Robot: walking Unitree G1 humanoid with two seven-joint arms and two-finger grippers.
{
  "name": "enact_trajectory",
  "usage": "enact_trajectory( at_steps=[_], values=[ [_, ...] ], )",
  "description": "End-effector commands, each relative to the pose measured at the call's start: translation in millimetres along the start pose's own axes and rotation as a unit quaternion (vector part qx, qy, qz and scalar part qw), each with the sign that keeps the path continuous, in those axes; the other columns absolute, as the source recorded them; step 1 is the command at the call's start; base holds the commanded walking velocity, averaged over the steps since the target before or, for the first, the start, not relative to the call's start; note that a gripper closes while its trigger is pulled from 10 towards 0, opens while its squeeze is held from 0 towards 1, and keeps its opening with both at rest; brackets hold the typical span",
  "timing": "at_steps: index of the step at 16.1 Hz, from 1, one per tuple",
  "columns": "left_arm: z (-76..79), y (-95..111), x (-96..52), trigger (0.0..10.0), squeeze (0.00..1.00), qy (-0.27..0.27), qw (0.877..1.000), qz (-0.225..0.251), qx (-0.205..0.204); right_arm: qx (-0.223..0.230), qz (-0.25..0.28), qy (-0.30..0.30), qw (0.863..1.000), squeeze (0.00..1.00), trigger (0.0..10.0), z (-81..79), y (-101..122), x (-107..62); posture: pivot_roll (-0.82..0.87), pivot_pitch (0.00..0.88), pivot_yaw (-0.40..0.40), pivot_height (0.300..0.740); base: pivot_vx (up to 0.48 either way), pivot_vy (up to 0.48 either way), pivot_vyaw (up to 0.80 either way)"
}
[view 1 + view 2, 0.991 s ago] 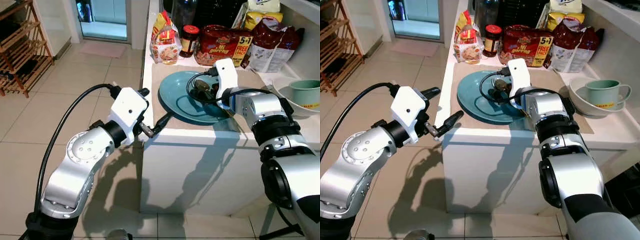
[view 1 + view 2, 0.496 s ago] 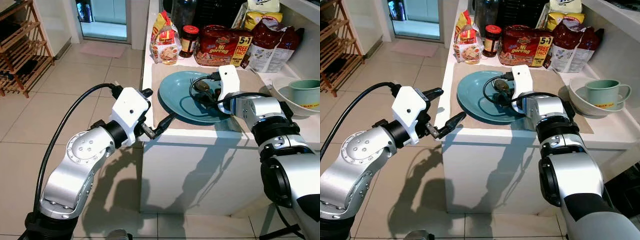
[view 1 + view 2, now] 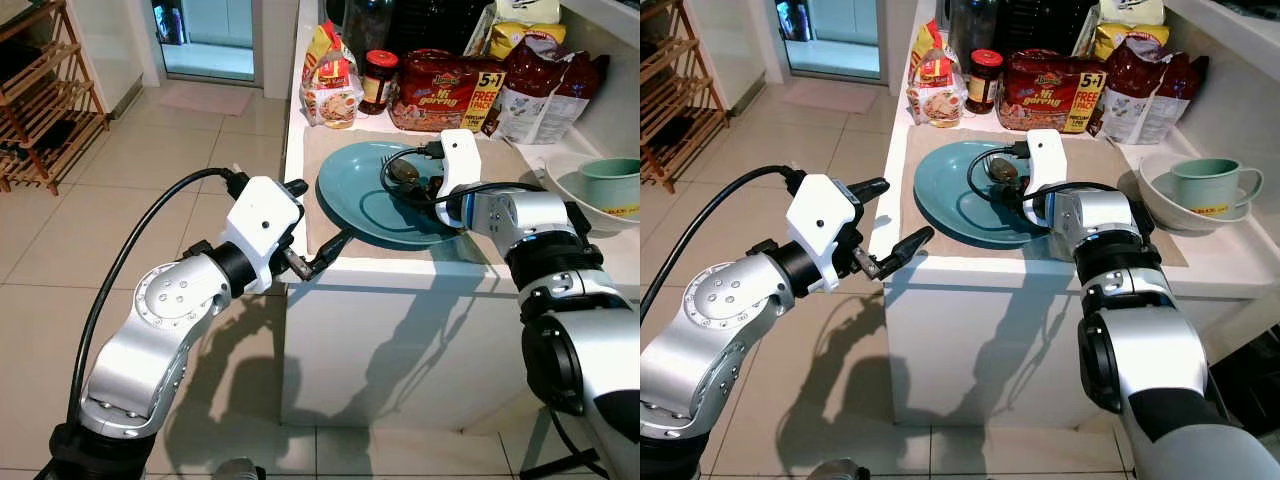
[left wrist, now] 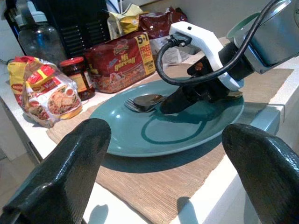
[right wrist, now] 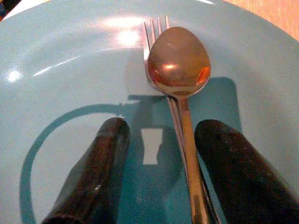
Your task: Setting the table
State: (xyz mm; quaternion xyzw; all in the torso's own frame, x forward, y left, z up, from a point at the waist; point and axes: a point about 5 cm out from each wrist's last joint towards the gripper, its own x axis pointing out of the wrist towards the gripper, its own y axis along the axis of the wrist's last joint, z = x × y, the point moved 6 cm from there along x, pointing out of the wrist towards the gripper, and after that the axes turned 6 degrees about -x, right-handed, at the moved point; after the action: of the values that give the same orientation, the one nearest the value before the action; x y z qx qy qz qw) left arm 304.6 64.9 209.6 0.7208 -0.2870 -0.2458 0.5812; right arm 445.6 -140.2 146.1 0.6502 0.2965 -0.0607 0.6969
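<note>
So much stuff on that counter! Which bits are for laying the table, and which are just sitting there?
For the job: plate, spoon, fork, placemat, right claw.

Just lying about: noodle packs, jar, snack bag, bowl, mug.

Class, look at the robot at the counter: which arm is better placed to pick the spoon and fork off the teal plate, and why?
The right. Its end effector is open over the plate, fingers either side of the spoon stacked on the fork. The left end effector hangs open off the counter's edge, short of the plate.
</note>
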Motion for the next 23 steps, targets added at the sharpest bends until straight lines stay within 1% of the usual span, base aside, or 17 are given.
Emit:
enact_trajectory(
  at_steps=[1,4,8,10,12,16,19,20,23],
  values=[
    [5.6,5,2.5,10.0,0.00,-0.012,1.000,0.006,0.007,0.011,-0.003,-0.002,1.000,0.00,0.0,2.8,-2,-3.0,0.17,0.000,-0.072,0.740,0.000,0.000,0.00],
    [6.9,6,4.9,10.0,0.00,-0.012,1.000,0.008,0.004,0.013,-0.008,-0.005,1.000,0.00,0.0,5.4,-7,-8.9,0.16,0.000,-0.063,0.740,0.000,0.000,0.00],
    [7.9,5,6.4,10.0,0.00,-0.010,1.000,0.008,0.004,0.016,-0.001,-0.014,1.000,0.00,0.0,8.5,-5,-14.2,0.16,0.000,-0.056,0.740,0.000,0.000,0.00],
    [6.4,4,5.6,10.0,0.00,-0.009,1.000,0.007,0.003,0.017,0.002,-0.012,1.000,0.00,0.0,2.7,-2,-15.5,0.14,0.000,-0.055,0.740,0.000,0.000,0.00],
    [7.4,2,5.4,10.0,0.00,-0.002,1.000,0.006,0.000,0.011,0.000,-0.006,1.000,0.00,0.0,-3.5,-4,-17.9,0.14,0.000,-0.058,0.740,0.000,0.000,0.00],
    [9.7,2,5.5,10.0,0.00,0.000,1.000,0.008,-0.002,0.013,0.014,-0.015,1.000,0.00,0.0,-3.9,1,-30.0,0.15,0.000,-0.060,0.740,0.000,0.000,0.00],
    [9.3,3,6.5,10.0,0.00,0.003,1.000,0.010,-0.001,0.010,0.015,-0.022,1.000,0.00,0.0,-4.6,-1,-33.4,0.15,0.000,-0.059,0.740,0.000,0.000,0.00],
    [8.9,3,6.5,10.0,0.00,0.004,1.000,0.010,-0.001,0.012,0.016,-0.022,1.000,0.00,0.0,-7.0,0,-34.8,0.15,0.000,-0.057,0.740,0.000,0.000,0.00],
    [9.2,2,7.2,10.0,0.00,0.003,1.000,0.009,-0.001,0.001,0.034,0.012,0.999,0.00,0.0,-32.1,11,-39.2,0.14,0.000,-0.057,0.740,0.000,0.000,0.00]
  ],
)
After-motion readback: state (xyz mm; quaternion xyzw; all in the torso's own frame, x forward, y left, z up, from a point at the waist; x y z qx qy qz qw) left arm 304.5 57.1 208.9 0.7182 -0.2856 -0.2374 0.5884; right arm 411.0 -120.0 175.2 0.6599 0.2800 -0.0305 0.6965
